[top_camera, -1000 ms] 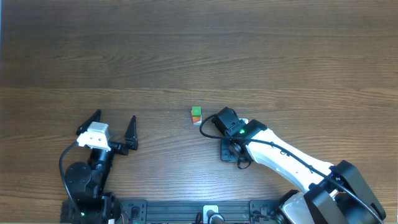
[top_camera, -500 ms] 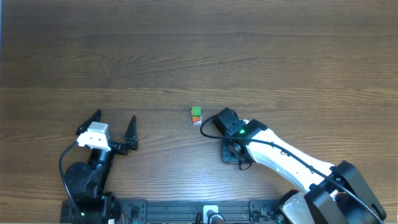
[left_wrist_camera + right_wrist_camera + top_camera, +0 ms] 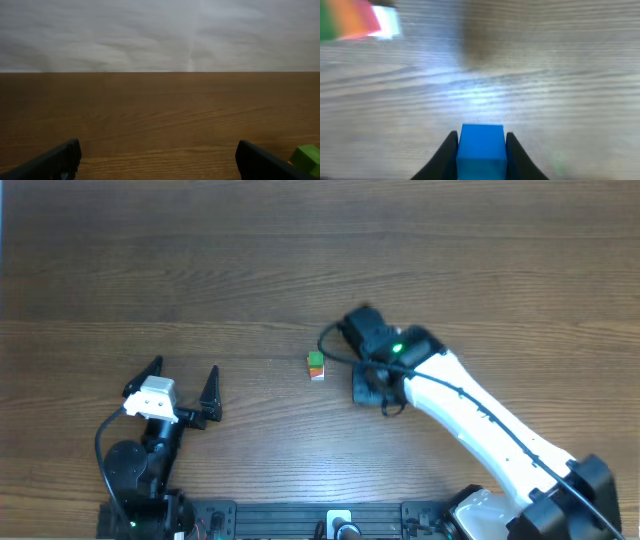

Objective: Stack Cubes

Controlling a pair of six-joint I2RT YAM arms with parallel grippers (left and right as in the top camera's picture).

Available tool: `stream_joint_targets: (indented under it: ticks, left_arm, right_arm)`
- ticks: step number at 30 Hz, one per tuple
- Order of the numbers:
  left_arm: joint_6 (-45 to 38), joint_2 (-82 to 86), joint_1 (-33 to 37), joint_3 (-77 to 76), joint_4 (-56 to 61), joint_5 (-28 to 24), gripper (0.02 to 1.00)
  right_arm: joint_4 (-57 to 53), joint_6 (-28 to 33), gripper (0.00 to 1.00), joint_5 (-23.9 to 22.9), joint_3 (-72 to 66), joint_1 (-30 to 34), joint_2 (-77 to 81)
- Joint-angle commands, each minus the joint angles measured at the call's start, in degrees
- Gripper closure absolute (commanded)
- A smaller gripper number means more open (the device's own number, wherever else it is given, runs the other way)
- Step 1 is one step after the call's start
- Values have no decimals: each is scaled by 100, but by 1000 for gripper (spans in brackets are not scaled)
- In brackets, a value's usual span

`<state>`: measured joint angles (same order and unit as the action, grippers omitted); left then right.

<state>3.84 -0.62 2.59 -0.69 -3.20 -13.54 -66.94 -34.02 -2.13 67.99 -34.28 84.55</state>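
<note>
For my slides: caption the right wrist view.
Right gripper clamps a small blue cube over the wooden table, multicoloured cube stack nearby.

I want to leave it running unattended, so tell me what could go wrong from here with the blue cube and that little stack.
1. The cube stack looks narrow and several cubes tall; a nudge from the right gripper on approach could topple it.
2. The blue cube is held away from the stack, not above it; released off-centre, it may slide off onto the table.
</note>
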Motion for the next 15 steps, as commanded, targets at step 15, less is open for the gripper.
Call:
stream_joint_targets:
  ticks: [15]
  left_arm:
    - [-103, 28, -28, 35, 13, -57, 23]
  right_arm:
    - [-1137, -26, 991, -33, 3615, -455, 2577]
